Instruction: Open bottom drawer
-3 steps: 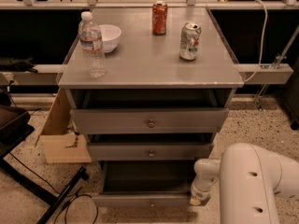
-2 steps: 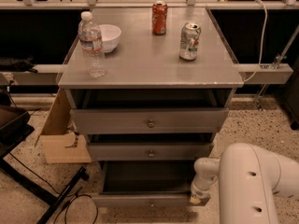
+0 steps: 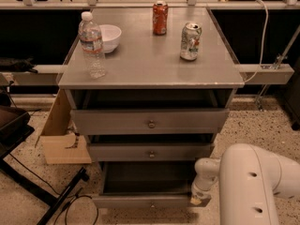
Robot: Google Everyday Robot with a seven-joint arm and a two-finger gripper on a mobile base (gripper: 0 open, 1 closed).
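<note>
The bottom drawer [image 3: 140, 201] is the lowest grey front with a small round knob [image 3: 152, 205]. It stands pulled well out from the cabinet, its dark inside showing above the front. The middle drawer [image 3: 150, 151] and the top drawer [image 3: 150, 121] sit above it, each out a little. My white arm comes in from the lower right. My gripper [image 3: 200, 197] is at the right end of the bottom drawer front, right against it.
On the cabinet top [image 3: 150, 64] stand a water bottle [image 3: 92, 45], a white bowl [image 3: 108, 37], a red can [image 3: 160, 18] and a silver-green can [image 3: 190, 41]. A cardboard box [image 3: 63, 139] sits on the floor to the left, by a dark stand leg [image 3: 56, 200].
</note>
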